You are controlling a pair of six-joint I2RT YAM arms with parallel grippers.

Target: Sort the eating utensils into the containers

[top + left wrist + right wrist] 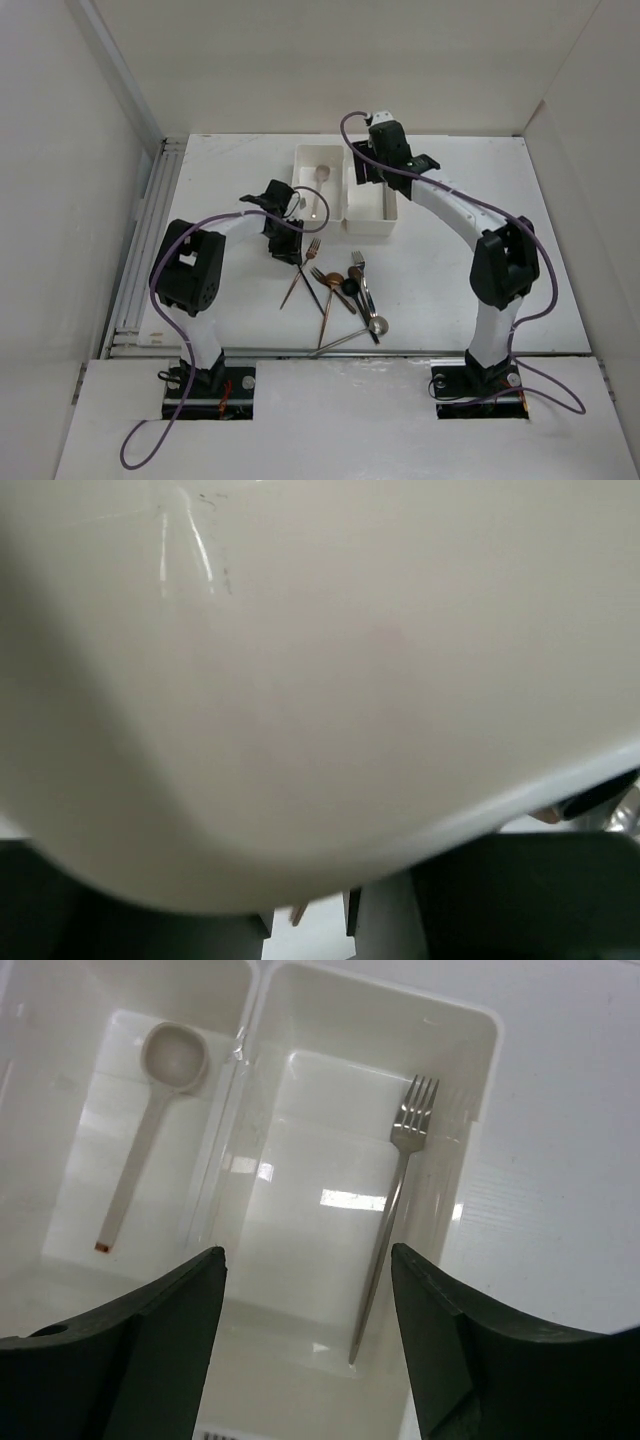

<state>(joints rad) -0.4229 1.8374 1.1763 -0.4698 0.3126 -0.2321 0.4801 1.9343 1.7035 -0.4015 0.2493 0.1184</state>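
Silver fork [400, 1185] lies in the right container [340, 1020] near the far edge of the table [560, 250], right fingers [170, 1320] spread apart above it; left fingers [520, 900] (their camera sees mostly white blur): grip impossible to tell.

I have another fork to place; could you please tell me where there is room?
In the right bin the floor is bare left of the fork; in the left bin, right of the spoon. The table is open between the crowded pile and the right arm.
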